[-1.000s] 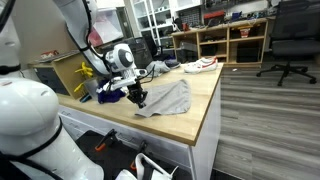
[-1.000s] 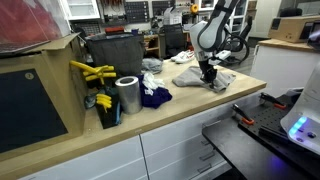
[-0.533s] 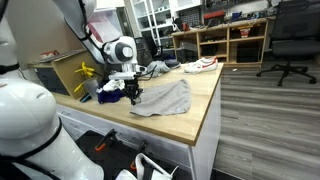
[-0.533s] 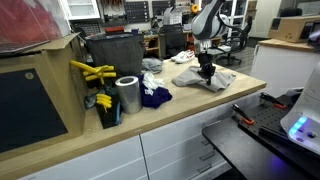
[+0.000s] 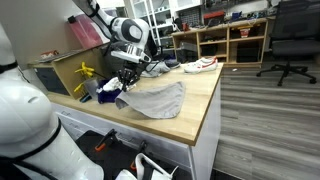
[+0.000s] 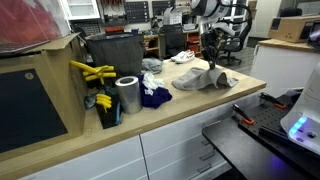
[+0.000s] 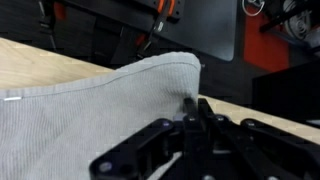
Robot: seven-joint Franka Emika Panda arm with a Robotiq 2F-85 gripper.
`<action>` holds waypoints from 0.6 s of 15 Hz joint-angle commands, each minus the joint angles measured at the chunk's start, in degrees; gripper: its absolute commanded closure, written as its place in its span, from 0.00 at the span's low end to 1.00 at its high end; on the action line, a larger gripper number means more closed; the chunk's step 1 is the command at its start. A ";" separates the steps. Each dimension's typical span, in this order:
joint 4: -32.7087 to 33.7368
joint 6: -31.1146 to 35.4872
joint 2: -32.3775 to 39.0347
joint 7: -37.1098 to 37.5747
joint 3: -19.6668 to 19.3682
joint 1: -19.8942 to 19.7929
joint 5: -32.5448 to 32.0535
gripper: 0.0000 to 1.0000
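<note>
Well, the gripper [image 5: 127, 79] hung well above the wooden worktop [image 5: 197, 118], clenched on one edge of the grey cloth [image 5: 160, 100] — the wrist view showed the fingers [image 7: 203, 115] pressed together with the fabric's hemmed edge pinched between them. That pinched edge stood raised off the wood, while the rest of the cloth lay spread on the worktop, sloping down away from the gripper in both exterior views. Just beside the grey cloth sat a crumpled dark blue cloth [image 6: 155, 97], and past it a shiny metal can [image 6: 127, 95] stood upright near some yellow tools [image 6: 90, 72]. At the worktop's far end lay a pair of white sneakers [image 5: 203, 65] — well apart from the gripper.
</note>
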 commanded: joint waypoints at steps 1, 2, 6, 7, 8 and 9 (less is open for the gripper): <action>3.71 -11.38 1.05 -5.59 -0.33 -0.19 0.81 0.60; 4.32 -13.53 1.24 -6.10 -0.35 -0.08 0.45 0.51; 5.61 -14.23 1.22 -5.36 -0.78 0.12 -0.29 0.22; 5.95 -12.98 1.15 -5.00 -0.94 0.08 -0.46 0.14; 6.05 -10.05 0.71 -4.25 -1.20 0.17 -1.26 0.07; 6.21 -7.26 0.46 -3.95 -1.44 0.20 -2.03 0.00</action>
